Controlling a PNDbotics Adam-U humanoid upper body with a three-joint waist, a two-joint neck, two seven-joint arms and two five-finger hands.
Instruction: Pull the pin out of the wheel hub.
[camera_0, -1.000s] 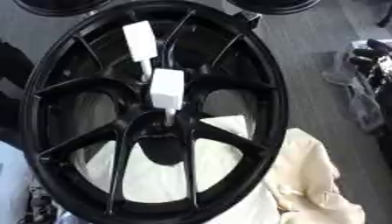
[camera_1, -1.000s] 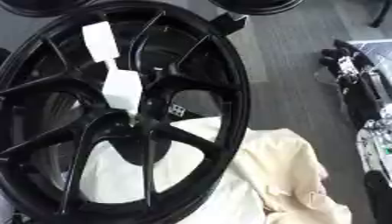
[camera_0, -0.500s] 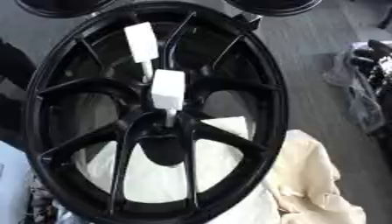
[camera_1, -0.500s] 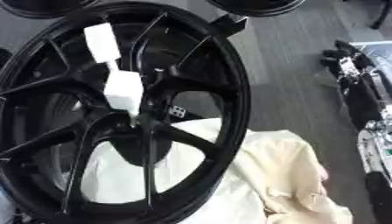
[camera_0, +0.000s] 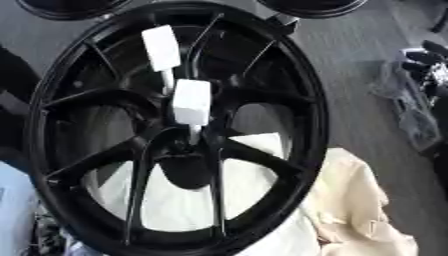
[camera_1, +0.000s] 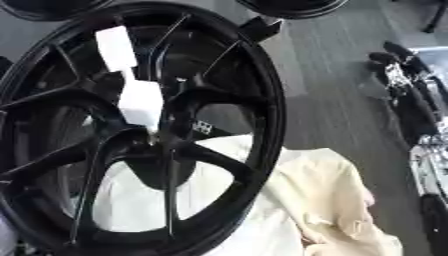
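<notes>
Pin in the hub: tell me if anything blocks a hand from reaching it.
Nothing visible does. The white-topped pin stands clear above the hub, with a second pin beyond it. No hand is near the wheel.

Grey floor (camera_0: 367, 60) behind, dull and evenly lit. Cream cloth (camera_1: 324, 200) crumpled at lower right. Dark round shapes (camera_0: 311, 6) along the far edge; black and silver robot hand at right.
</notes>
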